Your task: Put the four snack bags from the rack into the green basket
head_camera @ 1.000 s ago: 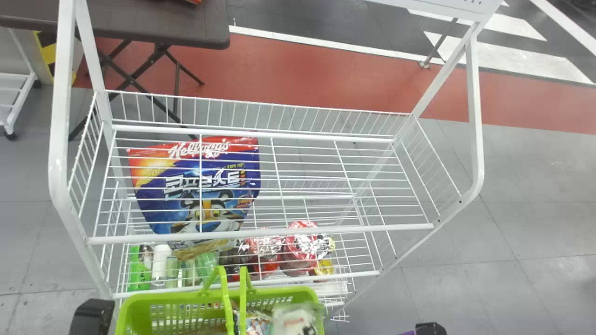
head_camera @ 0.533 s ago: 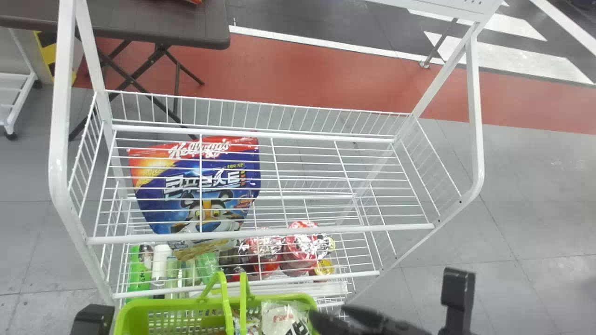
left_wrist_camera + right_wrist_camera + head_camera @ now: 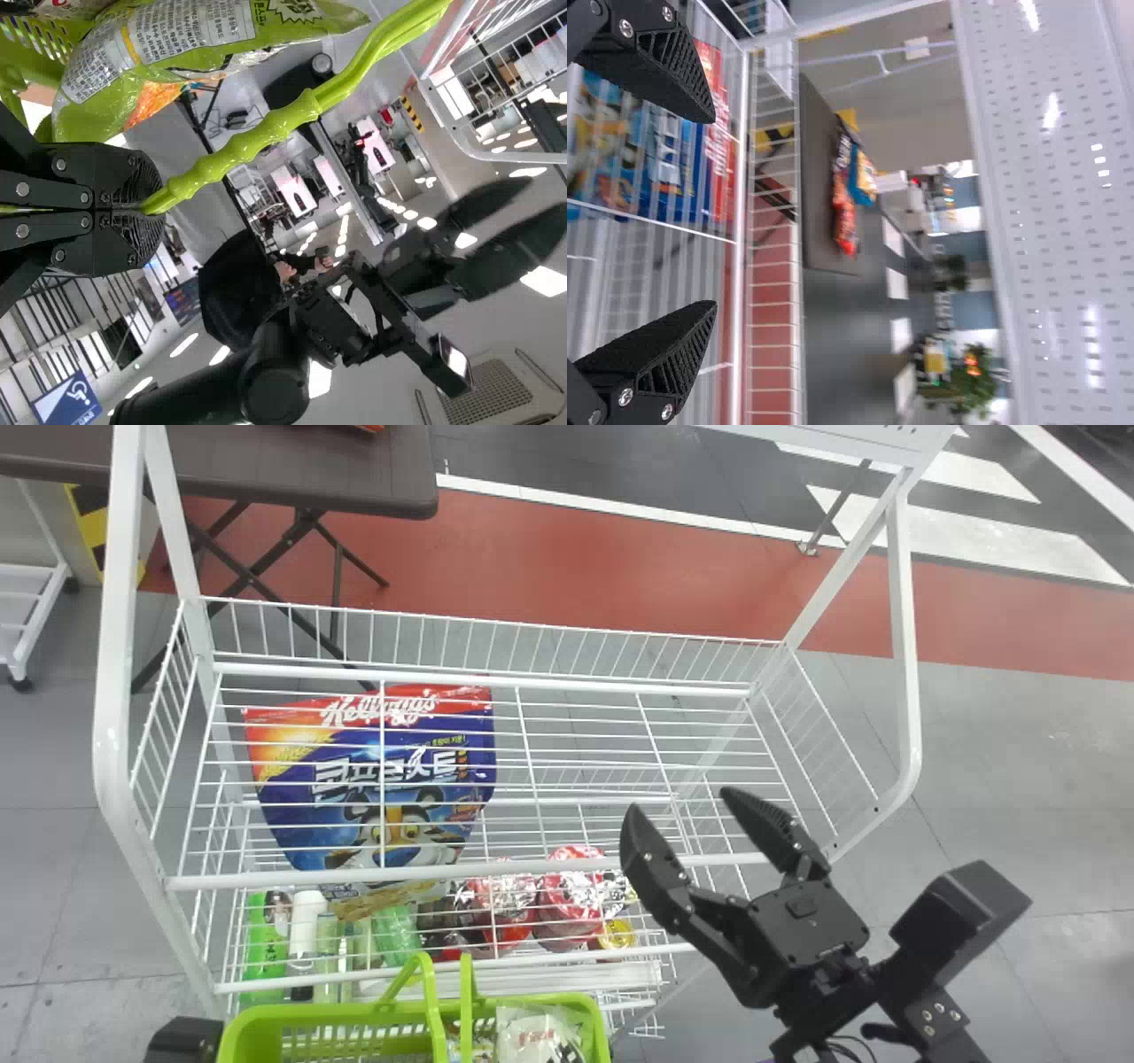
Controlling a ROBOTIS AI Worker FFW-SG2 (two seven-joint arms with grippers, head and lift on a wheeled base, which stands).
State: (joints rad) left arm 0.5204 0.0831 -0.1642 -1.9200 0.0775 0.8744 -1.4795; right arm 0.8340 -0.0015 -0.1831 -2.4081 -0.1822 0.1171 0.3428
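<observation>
The left gripper is at the head view's bottom left, beside the green basket. In the left wrist view the left gripper is shut on the basket's green handle, near a green snack bag. A white snack bag lies in the basket. Over the rack's front right part, the right gripper stands open and empty. A large blue and red bag shows behind the rack's wires, left of it. The right wrist view has that bag beyond the open right gripper.
The white wire rack has a front rail and upright posts. Bottles and red-topped packs stand on a lower level. Behind is a dark table, with snack bags on it in the right wrist view.
The right gripper has come up from the bottom edge, away from the basket, to over the rack's front right. The basket has sunk slightly, with the white bag settled in it.
</observation>
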